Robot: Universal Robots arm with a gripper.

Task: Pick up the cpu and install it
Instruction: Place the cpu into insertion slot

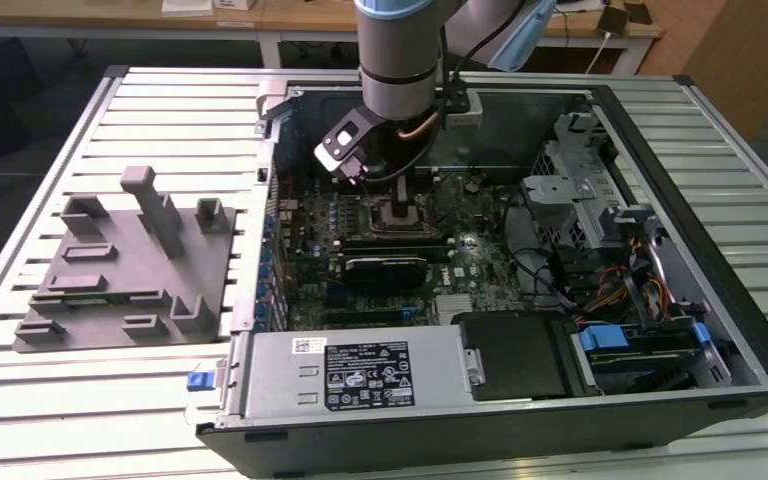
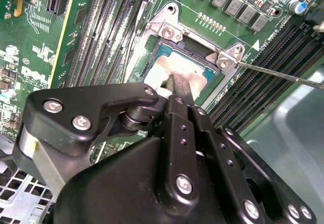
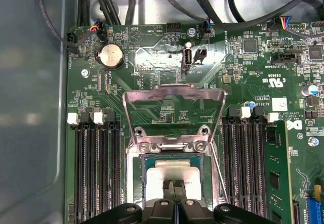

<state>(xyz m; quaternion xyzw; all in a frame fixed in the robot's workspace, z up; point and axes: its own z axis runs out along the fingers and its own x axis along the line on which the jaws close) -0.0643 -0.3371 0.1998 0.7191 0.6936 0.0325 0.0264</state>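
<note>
Gripper [image 3: 173,184], jaws clenched together, tips on the cpu [image 3: 156,176] seated in the motherboard [image 3: 253,77] socket, bracket [image 3: 174,90] raised, upper centre of the exterior view.

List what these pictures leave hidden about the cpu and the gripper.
First wrist view: the gripper covers one edge of the cpu.
Second wrist view: the gripper's black body hides a cpu corner; contact between its tips and the cpu cannot be judged.
Exterior view: the arm overlaps the socket; the cpu's seating is too small to tell.
</note>
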